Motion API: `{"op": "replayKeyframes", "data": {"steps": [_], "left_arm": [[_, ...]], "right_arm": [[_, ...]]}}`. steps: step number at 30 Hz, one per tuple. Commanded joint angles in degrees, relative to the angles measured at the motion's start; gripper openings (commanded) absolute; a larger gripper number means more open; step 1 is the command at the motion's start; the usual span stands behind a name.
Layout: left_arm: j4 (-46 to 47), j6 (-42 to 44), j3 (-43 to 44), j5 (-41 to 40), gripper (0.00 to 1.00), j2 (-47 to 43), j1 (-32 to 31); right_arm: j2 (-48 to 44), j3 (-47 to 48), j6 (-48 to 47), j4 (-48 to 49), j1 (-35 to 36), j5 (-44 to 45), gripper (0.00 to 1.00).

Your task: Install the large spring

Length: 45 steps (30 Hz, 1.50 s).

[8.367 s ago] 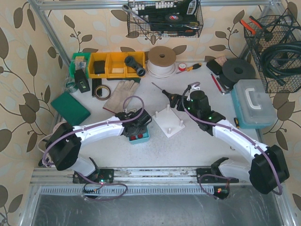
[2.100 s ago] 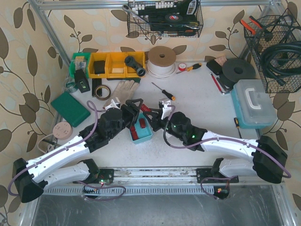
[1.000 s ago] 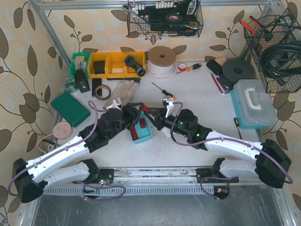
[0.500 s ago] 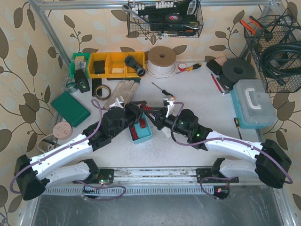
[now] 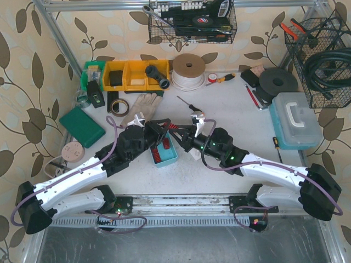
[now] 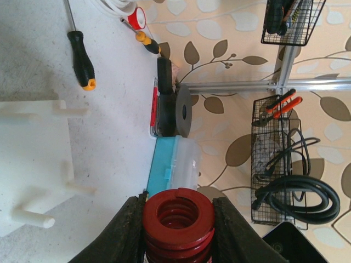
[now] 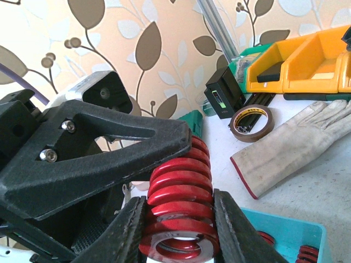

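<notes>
My left gripper is clamped tight on one end of the large spring. My right gripper grips the other end, its jaws hugging the coils. The spring bridges both grippers, clear of the desk.

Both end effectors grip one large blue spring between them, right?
No, the large spring is red, not blue; the right wrist view shows it clearly. The left end effector and right end effector do both grip it between them.
</notes>
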Motion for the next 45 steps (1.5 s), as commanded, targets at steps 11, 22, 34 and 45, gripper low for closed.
{"op": "replayKeyframes", "data": {"steps": [11, 22, 34, 45], "left_arm": [[1.22, 0.15, 0.97, -0.26, 0.0, -1.19, -0.43], [2.49, -0.01, 3.17, 2.76, 0.0, 0.41, -0.08], [2.7, -1.89, 4.55, 7.84, 0.0, 0.34, 1.77], [5.72, -2.14, 5.02, 7.39, 0.0, 1.56, 1.68]], "right_arm": [[-1.07, -2.84, -1.35, 4.55, -0.38, 0.42, 0.74], [-2.88, -4.51, -0.94, 8.9, -2.36, -7.04, 0.69], [-6.95, -7.67, -0.98, 9.42, -4.1, -5.57, 0.82], [-6.16, -8.88, 1.65, 11.59, -4.24, -3.87, 0.72]]}}
